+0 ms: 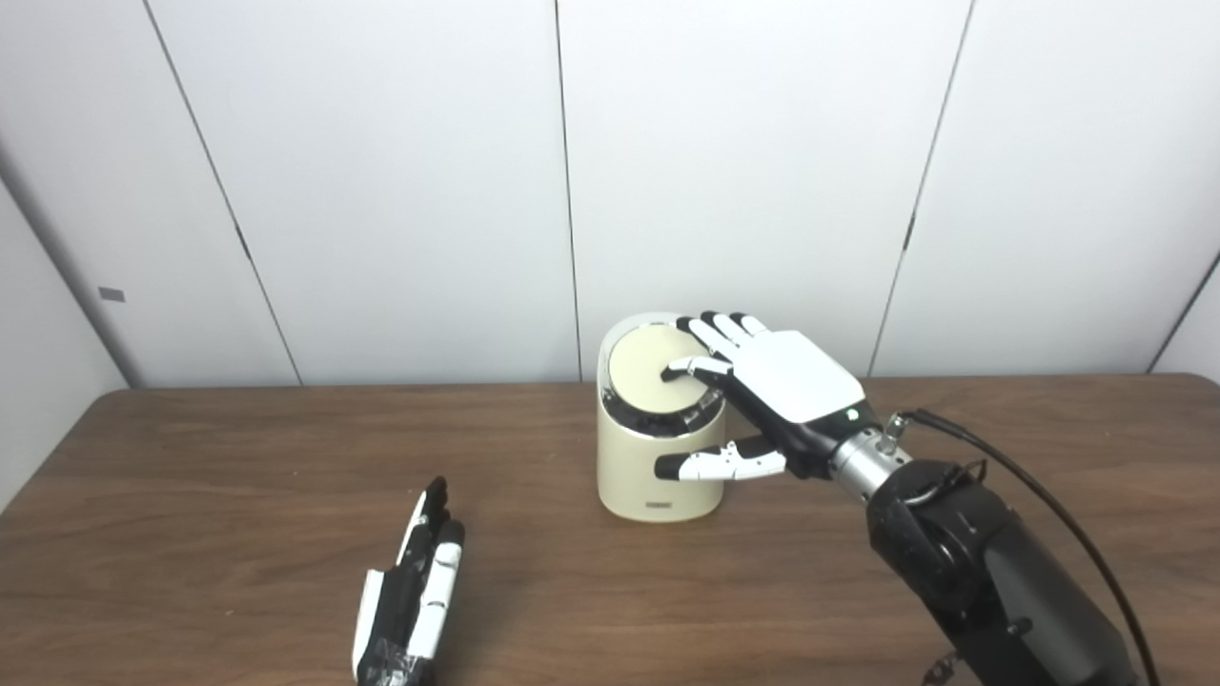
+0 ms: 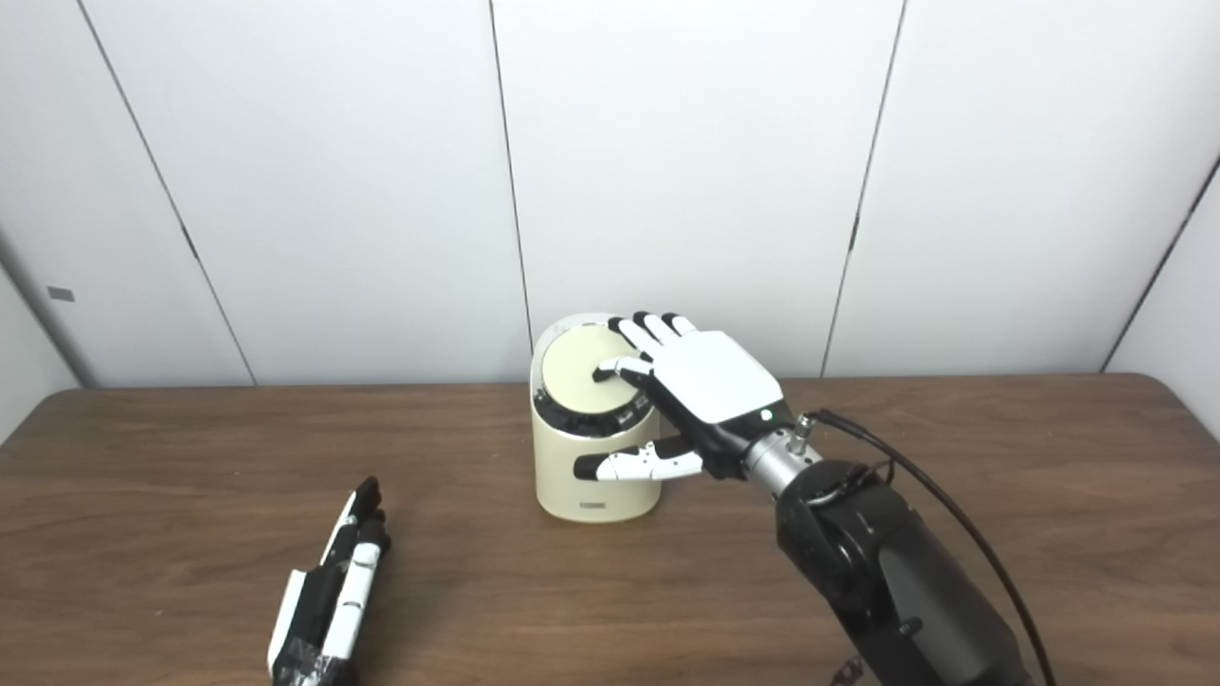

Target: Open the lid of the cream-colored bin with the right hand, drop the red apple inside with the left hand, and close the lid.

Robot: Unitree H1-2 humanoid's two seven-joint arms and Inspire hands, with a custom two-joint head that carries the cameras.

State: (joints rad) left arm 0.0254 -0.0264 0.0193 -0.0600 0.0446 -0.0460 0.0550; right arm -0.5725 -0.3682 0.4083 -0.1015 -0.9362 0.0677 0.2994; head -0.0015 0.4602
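Spanning brown wooden table (image 1: 238, 448), white wall panels (image 1: 381, 171)

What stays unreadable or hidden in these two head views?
- Red apple: in neither view; possibly inside the cream-colored bin, whose round lid is down.
- Right hand: covers the lid's right edge.
- Small label at the bin's base: too small to read.
- Left hand: wrist cut off below.

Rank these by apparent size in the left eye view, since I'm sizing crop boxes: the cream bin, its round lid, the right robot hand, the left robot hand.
1. cream bin
2. right robot hand, nearly matching the bin, so unsure
3. left robot hand, seen edge-on and partly cropped
4. round lid, partly covered
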